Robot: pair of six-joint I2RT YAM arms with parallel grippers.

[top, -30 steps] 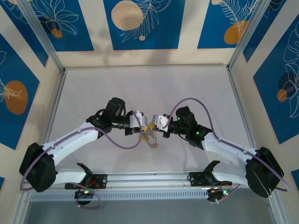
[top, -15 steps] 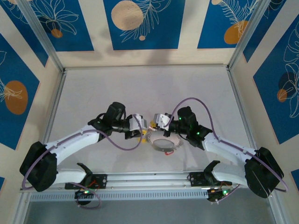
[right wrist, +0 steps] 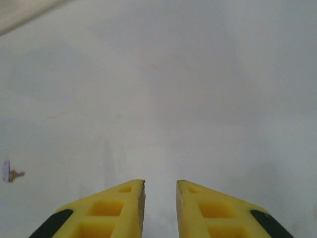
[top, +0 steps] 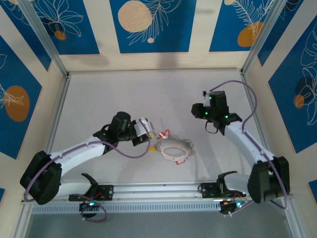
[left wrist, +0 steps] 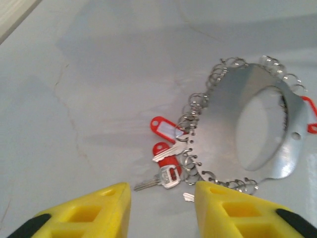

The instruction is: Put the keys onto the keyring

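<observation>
edges: the table (top: 148,94) is boxed by metal frame rails (top: 153,72) at the far side and both flanks; a slotted rail (top: 158,191) runs along the near edge between the arm bases.
open room: the far half of the table is bare, as is the stretch between the keyring and the right arm.
surface: pale grey, matt, with faint hairline cracks in the left wrist view.
surroundings: cream walls with blue panels (top: 148,25) bearing white leaf drawings and orange discs.
keyring (left wrist: 223,119): wide flat grey metal ring, lying flat near the table's middle, toward the near edge; small wire loops line its outer rim.
keys (left wrist: 166,158): red-headed ones and a red tag, lying on the table against the keyring's left rim, hooked into the loops as far as can be told.
small pale-headed key (right wrist: 7,171): lies alone on the table at the left edge of the right wrist view.
left gripper (left wrist: 161,191): low over the table, just beside the keys; jaws apart, bare table in the gap.
left arm: stretched from the near-left corner toward the centre.
right gripper (right wrist: 160,186): over bare table, well apart from the keyring; jaws slightly apart, gripping nothing.
right arm: folded upward on the right side.
</observation>
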